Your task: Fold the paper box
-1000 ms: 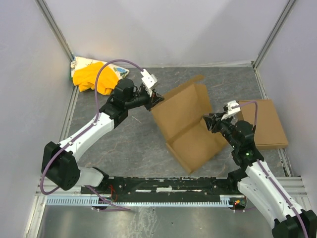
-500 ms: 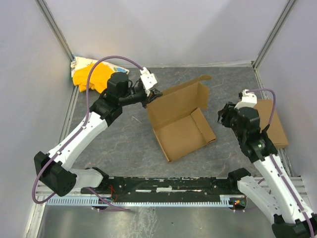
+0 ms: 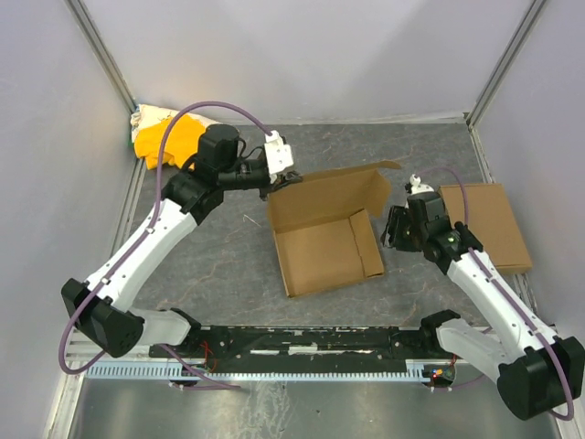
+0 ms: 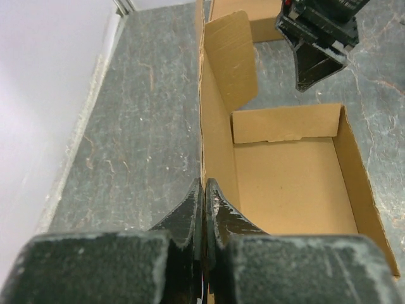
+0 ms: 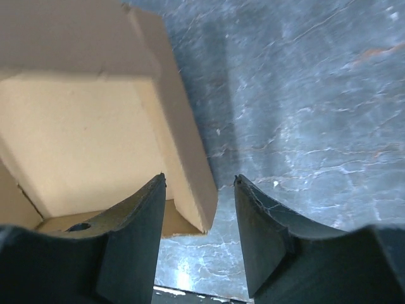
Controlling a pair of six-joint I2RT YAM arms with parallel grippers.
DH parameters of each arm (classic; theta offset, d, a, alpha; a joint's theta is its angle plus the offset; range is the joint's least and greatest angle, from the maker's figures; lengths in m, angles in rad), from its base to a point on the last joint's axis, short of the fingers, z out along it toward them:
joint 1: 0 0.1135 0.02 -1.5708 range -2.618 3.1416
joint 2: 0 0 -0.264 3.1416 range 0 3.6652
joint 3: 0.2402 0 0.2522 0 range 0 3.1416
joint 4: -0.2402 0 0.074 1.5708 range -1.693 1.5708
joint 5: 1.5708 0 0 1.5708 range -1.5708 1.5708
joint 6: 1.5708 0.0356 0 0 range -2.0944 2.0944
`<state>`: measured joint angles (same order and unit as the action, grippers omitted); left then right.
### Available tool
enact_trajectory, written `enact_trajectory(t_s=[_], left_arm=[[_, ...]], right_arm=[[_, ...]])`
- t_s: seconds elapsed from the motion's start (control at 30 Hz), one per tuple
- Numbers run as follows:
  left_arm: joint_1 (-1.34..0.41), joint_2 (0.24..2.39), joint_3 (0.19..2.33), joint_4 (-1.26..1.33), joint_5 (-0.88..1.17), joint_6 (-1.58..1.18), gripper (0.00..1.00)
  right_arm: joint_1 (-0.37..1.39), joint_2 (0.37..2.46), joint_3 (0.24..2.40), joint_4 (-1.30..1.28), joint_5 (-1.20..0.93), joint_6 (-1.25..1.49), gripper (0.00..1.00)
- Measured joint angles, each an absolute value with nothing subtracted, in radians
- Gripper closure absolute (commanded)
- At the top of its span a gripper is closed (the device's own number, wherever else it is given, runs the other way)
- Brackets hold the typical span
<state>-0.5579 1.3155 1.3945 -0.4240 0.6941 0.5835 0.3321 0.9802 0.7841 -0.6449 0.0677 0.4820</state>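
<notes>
Brown cardboard paper box, shallow and rectangular with its lid flap upright, sits at the middle of the grey marbled table. Left gripper: jaws pressed together, pinching the left end of the box's upright rear panel. Right gripper: jaws spread, hovering just beside the box's right side wall, not touching it.

A crumpled yellow cloth bundle lies in the far left corner of the grey, marbled tabletop. A flat brown cardboard rectangle rests along the right edge. Pale walls enclose three sides, and a metal rail spans the near edge.
</notes>
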Motion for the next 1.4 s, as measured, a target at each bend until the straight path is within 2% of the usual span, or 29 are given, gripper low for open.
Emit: enact_trajectory(t_s=[0.17,0.4,0.67,0.73,0.77,0.9,0.93,1.07,1.2,1.4], left_arm=[[-0.558,1.315,1.264,-0.358,0.687,0.573,0.97],[-0.558,1.275,1.154,-0.189,0.629,0.492,0.97],[-0.558,1.268,1.128,-0.1,0.558,0.429,0.97],[-0.558,1.268,1.128,-0.091,0.549,0.416,0.97],[-0.558,1.268,1.127,-0.089,0.548,0.411,0.97],[-0.556,1.269,1.122,-0.072,0.542,0.373,0.97],[-0.551,1.271,1.122,-0.072,0.543,0.36,0.97],[-0.516,1.29,1.122,-0.052,0.564,0.282,0.96],[-0.479,1.299,1.126,-0.038,0.59,0.213,0.94],[-0.525,1.297,1.131,-0.062,0.549,0.184,0.94]], right_arm=[[0.332,0.965,0.72,-0.611,-0.029,0.485,0.43],[0.332,1.085,0.71,-0.537,-0.123,0.476,0.42],[0.332,1.225,0.748,-0.511,-0.085,0.43,0.45],[0.333,1.263,0.753,-0.491,-0.06,0.42,0.48],[0.335,1.278,0.753,-0.482,-0.049,0.414,0.53],[0.363,1.325,0.755,-0.457,0.022,0.393,0.83],[0.38,1.338,0.759,-0.46,0.056,0.39,0.88],[0.467,1.359,0.776,-0.488,0.187,0.401,0.93],[0.552,1.364,0.776,-0.511,0.294,0.474,0.94],[0.668,1.394,0.775,-0.519,0.434,0.585,0.98]])
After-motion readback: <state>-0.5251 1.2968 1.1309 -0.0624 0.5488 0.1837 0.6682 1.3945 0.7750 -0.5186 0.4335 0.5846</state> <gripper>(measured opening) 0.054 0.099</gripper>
